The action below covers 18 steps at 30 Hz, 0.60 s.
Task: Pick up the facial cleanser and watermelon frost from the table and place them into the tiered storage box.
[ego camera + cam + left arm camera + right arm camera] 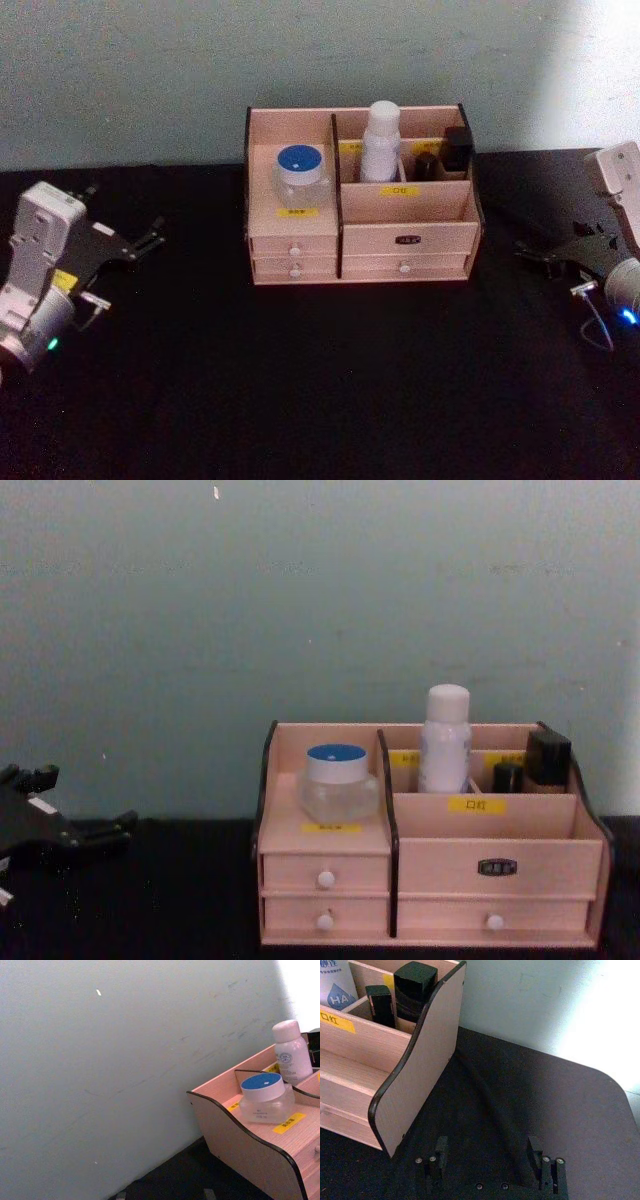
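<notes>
Two things already sit in the pale wooden storage box (300, 242): the tall white cleanser bottle (380, 141), smooth and round-capped, stands upright in a rear compartment, and the squat clear jar (301, 178) with its blue, white-rimmed lid rests on the left shelf above two small drawers with white knobs. Two small black bottles (457, 148) stand in the rear right compartment. Yellow labels mark the shelf fronts, and dark curved edges trim the box sides. It stands on a black table (320, 390) against a pale wall. My left pincer (140, 240) lies well to the left, open. My right pincer (535, 250) rests to the right, its fingers (441, 1152) spread wide, holding nothing.
</notes>
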Available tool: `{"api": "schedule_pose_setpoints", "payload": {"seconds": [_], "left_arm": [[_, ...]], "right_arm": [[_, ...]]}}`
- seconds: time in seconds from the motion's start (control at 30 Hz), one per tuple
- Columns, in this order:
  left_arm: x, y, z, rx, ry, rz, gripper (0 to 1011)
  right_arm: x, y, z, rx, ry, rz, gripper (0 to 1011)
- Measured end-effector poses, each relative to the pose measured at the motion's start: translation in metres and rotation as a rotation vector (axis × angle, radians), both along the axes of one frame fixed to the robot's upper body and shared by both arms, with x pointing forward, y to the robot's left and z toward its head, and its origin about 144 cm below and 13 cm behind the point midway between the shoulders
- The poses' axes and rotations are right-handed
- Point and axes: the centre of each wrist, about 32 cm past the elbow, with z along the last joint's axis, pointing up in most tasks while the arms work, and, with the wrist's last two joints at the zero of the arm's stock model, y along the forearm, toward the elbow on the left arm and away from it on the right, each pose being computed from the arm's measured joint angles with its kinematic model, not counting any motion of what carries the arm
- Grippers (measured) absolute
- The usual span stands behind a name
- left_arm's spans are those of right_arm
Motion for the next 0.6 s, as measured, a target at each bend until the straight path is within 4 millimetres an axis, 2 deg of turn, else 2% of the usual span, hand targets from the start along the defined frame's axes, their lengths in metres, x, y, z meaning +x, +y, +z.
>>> {"api": "schedule_pose_setpoints", "payload": {"seconds": [0.6], "left_arm": [[0.0000, 0.0000, 0.0000, 0.000, 0.000, 0.000, 1001]], "right_arm": [[-0.0003, -0.0002, 0.0007, 0.002, -0.002, 0.001, 1000]]}}
